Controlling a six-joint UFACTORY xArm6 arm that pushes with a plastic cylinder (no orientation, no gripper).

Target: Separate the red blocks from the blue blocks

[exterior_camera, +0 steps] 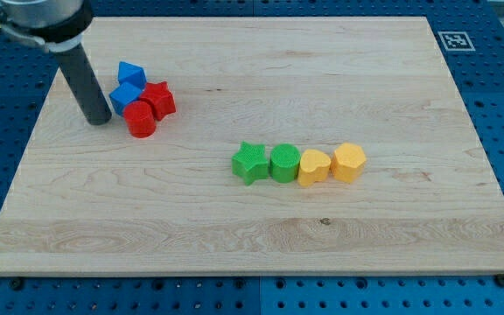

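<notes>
1. Camera view: my tip (100, 121) rests on the wooden board (252, 227) near its left edge, in the view's upper left. The arm ends in a plain dark rod, so it has no jaws to be loosened, clenched or grasping; the tip holds nothing.
2. Just to the right of my tip sits a tight cluster of four blocks. Nearest is the lower blue block (126, 96), right beside the rod; whether they touch I cannot tell.
3. The red cylinder (139, 119) lies to the right of my tip at about the same height in the view, close to it but with a thin strip of board showing between them.
4. The red star (158, 99) is further right, pressed against the red cylinder and the lower blue block.
5. The upper blue block (132, 73) sits up and to the right of my tip, at the top of the cluster, touching the lower blue block.
6. Reds and blues are bunched together, not apart.
7. Well to the right of my tip and lower in the view runs a row: green star (250, 163), green cylinder (284, 163), yellow heart-like block (314, 166), yellow hexagon (349, 162), each touching the next.
</notes>
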